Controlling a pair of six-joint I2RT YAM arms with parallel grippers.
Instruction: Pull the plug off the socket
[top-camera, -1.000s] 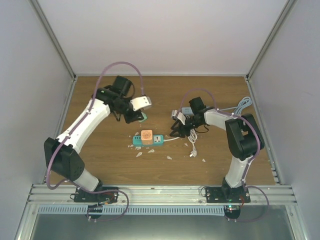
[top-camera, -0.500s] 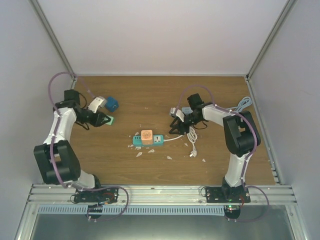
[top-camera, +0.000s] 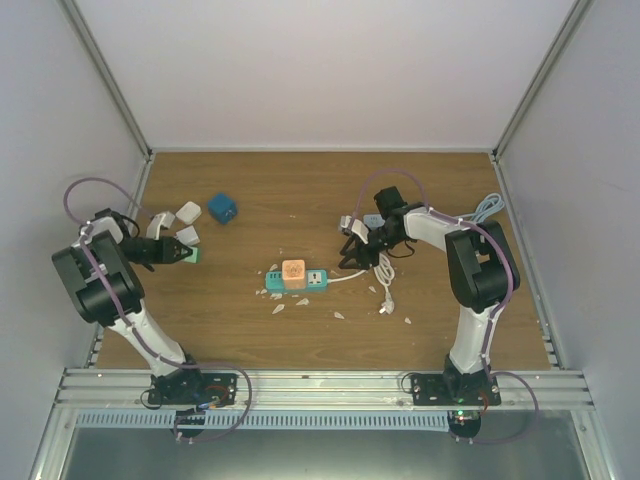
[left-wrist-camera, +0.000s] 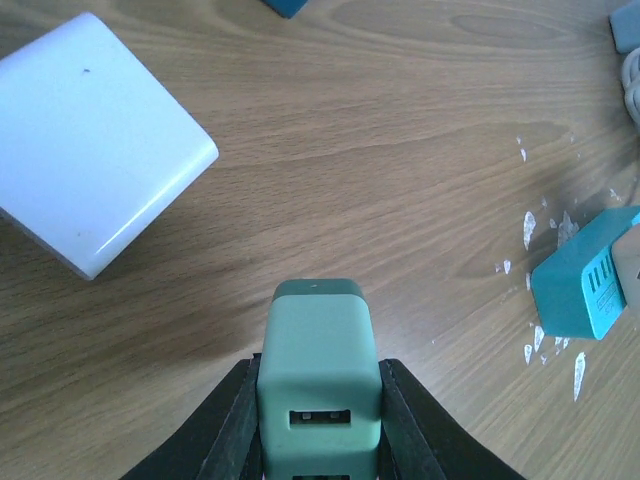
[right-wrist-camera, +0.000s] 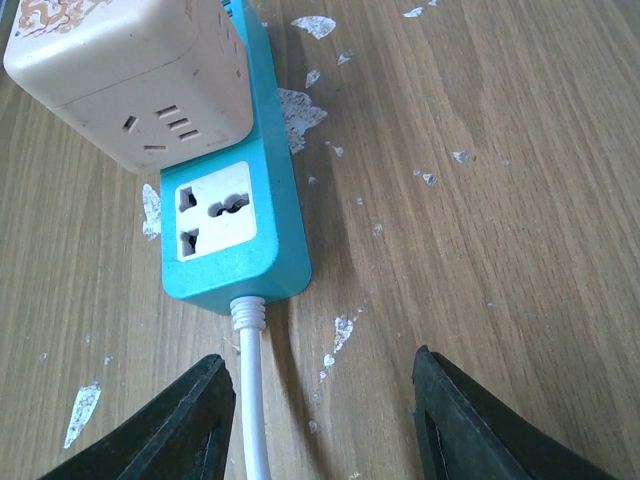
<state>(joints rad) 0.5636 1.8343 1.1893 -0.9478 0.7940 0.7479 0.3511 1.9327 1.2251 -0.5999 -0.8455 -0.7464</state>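
left end effector (left-wrist-camera: 318, 372) grips the green plug (left-wrist-camera: 318, 335), well apart from the teal socket strip (right-wrist-camera: 235, 230); right end effector (right-wrist-camera: 320, 362) stands partly open, empty, around the strip's white cord (right-wrist-camera: 250, 400).

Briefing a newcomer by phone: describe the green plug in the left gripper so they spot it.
At the left edge of the wooden table, the left gripper is shut on the green plug. It's a sage-green block with a USB slot, next to a bigger white cube.
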